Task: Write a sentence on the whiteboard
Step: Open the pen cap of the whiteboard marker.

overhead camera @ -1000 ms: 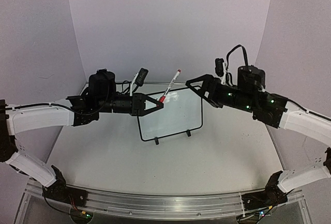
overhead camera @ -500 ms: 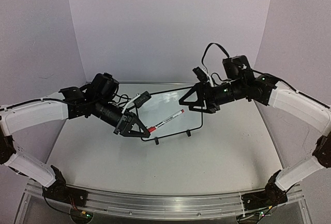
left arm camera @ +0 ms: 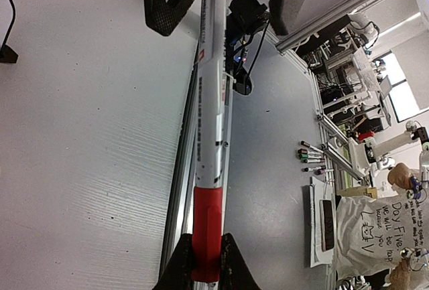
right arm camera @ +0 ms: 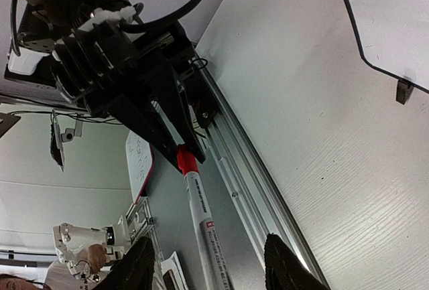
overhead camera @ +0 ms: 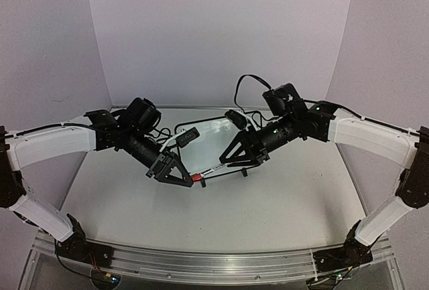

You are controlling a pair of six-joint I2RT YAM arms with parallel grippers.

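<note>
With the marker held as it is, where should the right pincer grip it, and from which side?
The marker's white barrel, approached from the end opposite its red cap, which the left pincer pinches. The barrel is straight and bare, and lies between the right pincer's open fingers.

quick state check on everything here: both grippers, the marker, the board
left gripper: shut on the marker, at its red cap
right gripper: open, fingers either side of the marker
marker: capped, held in the air
whiteboard: standing, no writing visible
</note>
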